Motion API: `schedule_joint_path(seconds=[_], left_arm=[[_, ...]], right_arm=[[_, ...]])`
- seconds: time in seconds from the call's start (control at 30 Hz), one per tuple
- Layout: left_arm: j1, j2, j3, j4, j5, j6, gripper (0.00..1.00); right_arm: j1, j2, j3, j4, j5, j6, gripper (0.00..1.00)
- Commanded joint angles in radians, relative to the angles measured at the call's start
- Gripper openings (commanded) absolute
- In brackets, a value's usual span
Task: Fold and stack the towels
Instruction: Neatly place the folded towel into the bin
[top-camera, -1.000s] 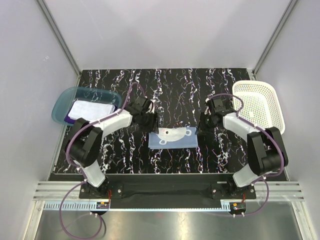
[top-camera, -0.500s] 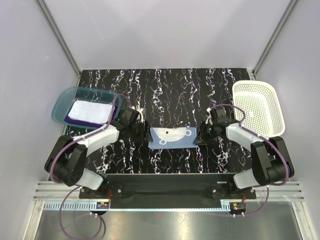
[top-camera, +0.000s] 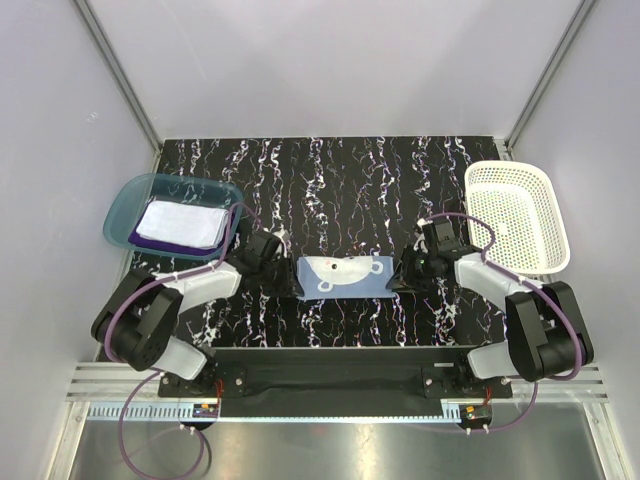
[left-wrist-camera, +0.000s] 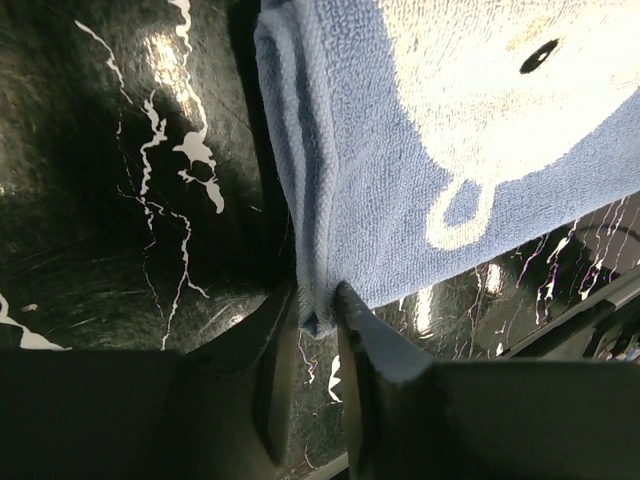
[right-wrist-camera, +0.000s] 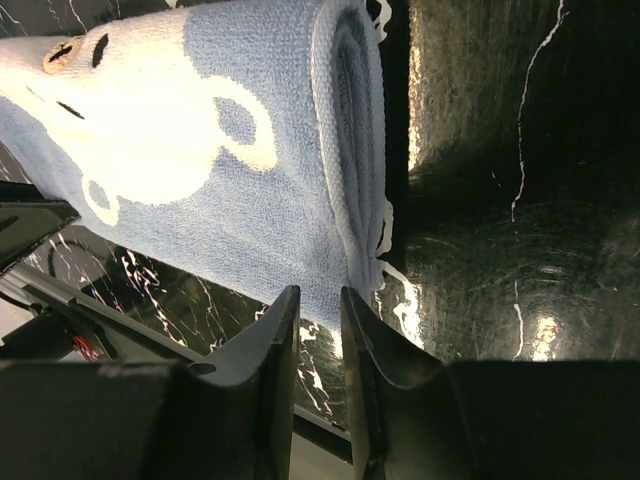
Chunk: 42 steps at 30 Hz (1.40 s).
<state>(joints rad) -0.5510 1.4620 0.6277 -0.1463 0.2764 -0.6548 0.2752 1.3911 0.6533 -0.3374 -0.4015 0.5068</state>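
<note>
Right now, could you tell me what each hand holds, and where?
Left hand pinches the blue towel by its left corner; right hand straddles the right corner, grip unclear.

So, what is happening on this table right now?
Two robot arms are handling the light blue terry towel with a white pattern, which lies on the black marbled table between them. The left gripper pinches the towel's left edge. The right gripper sits at the right edge, and whether it grips is unclear. A white towel rests on a deep purple towel in the translucent teal tray at the left. The white plastic mesh basket stands at the right.
</note>
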Motion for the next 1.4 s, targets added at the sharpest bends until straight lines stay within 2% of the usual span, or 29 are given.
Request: schedule_joint_path(seconds=[0.0,0.07,0.1,0.13,0.33,0.6,0.8,0.87,0.93,0.97,1.0,1.03,1.07,1.13,1.37], left_arm=[[-0.004,-0.012,-0.013,0.03,-0.015,-0.023,0.29],[-0.006,-0.043,0.007,0.004,-0.034,-0.023,0.41],[-0.004,-0.052,0.019,-0.009,-0.04,-0.02,0.53],[-0.003,-0.06,0.033,-0.021,-0.048,-0.016,0.56],[0.014,-0.016,0.138,-0.101,-0.087,0.026,0.61],[0.013,0.052,0.086,0.016,-0.056,-0.028,0.61],[0.0,0.156,0.079,0.087,-0.034,-0.058,0.55],[0.0,0.169,0.078,0.067,-0.057,-0.058,0.49],[-0.004,0.169,0.076,0.039,-0.074,-0.06,0.36],[-0.004,0.166,0.076,0.03,-0.092,-0.059,0.3],[-0.006,0.163,0.078,0.018,-0.098,-0.057,0.2],[-0.006,0.159,0.082,-0.004,-0.109,-0.051,0.15],[-0.006,0.152,0.087,-0.016,-0.118,-0.046,0.1],[-0.007,0.143,0.124,-0.073,-0.131,-0.016,0.0],[0.0,0.084,0.358,-0.37,-0.275,0.184,0.0]], right_arm=[[0.009,-0.035,0.003,0.014,0.02,0.012,0.3],[0.009,-0.044,0.005,0.009,0.012,0.01,0.33],[0.009,-0.058,0.006,0.003,0.012,0.006,0.34],[0.009,-0.063,0.012,-0.002,0.012,0.003,0.34],[0.009,-0.113,0.054,-0.048,0.018,-0.024,0.37],[0.009,-0.171,0.086,-0.051,0.01,-0.036,0.4],[0.009,-0.204,0.111,-0.048,-0.013,-0.051,0.44],[0.009,-0.242,0.108,-0.043,-0.017,-0.05,0.52],[0.009,-0.268,0.108,-0.046,-0.016,-0.05,0.57],[0.007,-0.289,0.109,-0.057,-0.011,-0.05,0.64],[0.007,-0.3,0.112,-0.06,-0.005,-0.048,0.78],[0.01,-0.306,0.118,-0.064,-0.005,-0.051,0.95],[0.009,-0.316,0.123,-0.075,0.0,-0.051,1.0],[0.007,-0.328,0.138,-0.086,0.007,-0.056,1.0],[0.009,-0.357,0.181,-0.152,0.044,-0.074,1.0]])
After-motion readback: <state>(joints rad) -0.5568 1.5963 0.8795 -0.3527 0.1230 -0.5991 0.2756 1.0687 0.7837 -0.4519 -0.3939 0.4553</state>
